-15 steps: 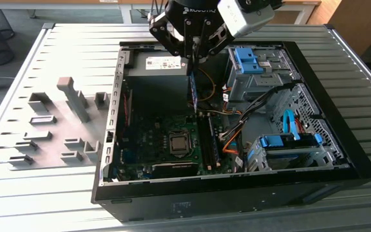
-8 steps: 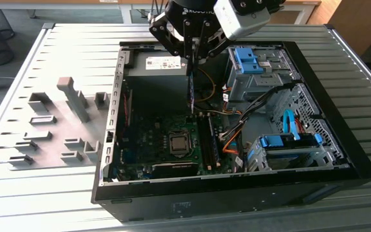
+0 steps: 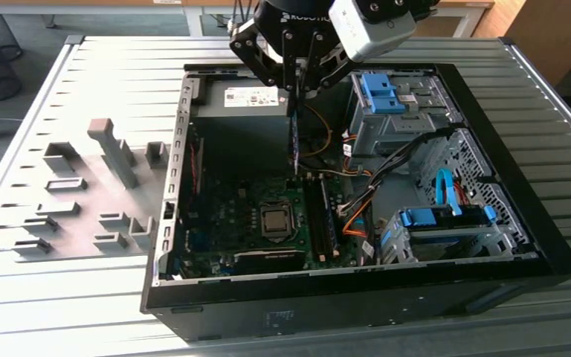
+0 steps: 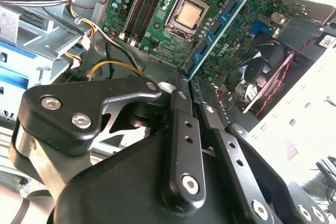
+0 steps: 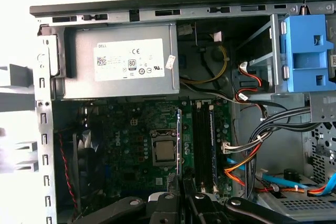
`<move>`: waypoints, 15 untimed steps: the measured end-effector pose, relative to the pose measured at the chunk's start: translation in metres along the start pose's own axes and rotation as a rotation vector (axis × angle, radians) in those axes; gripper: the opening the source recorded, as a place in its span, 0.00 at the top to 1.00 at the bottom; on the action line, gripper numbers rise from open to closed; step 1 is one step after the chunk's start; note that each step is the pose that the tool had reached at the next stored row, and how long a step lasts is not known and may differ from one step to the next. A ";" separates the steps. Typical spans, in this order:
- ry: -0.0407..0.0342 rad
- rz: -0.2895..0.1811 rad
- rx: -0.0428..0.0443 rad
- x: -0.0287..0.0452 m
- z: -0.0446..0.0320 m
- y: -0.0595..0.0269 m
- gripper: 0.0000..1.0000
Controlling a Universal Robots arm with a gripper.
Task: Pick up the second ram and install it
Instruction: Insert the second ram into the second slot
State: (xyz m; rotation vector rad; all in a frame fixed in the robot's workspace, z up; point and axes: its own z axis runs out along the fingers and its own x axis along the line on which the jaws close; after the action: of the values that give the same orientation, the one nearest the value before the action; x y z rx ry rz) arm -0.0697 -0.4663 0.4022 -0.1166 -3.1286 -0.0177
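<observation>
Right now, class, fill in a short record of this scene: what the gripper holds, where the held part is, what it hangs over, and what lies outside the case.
gripper: gripper shut on the second ram, above the open computer case
second ram: held on edge, hanging down into the case; blue-green with black chips in the second wrist view
below it: motherboard with processor socket and memory slots
outside case: grey holder blocks on the table, at the exterior view's left
</observation>
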 end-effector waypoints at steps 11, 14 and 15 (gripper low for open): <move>0.0003 -0.031 0.0009 -0.0017 0.0043 0.0001 0.86; 0.0008 -0.075 0.0015 -0.0018 0.0057 0.0001 0.86; 0.0009 -0.076 0.0016 -0.0018 0.0058 0.0001 0.86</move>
State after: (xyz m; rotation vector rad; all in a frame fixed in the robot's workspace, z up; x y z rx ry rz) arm -0.0679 -0.4663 0.3964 0.0029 -3.1303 -0.0158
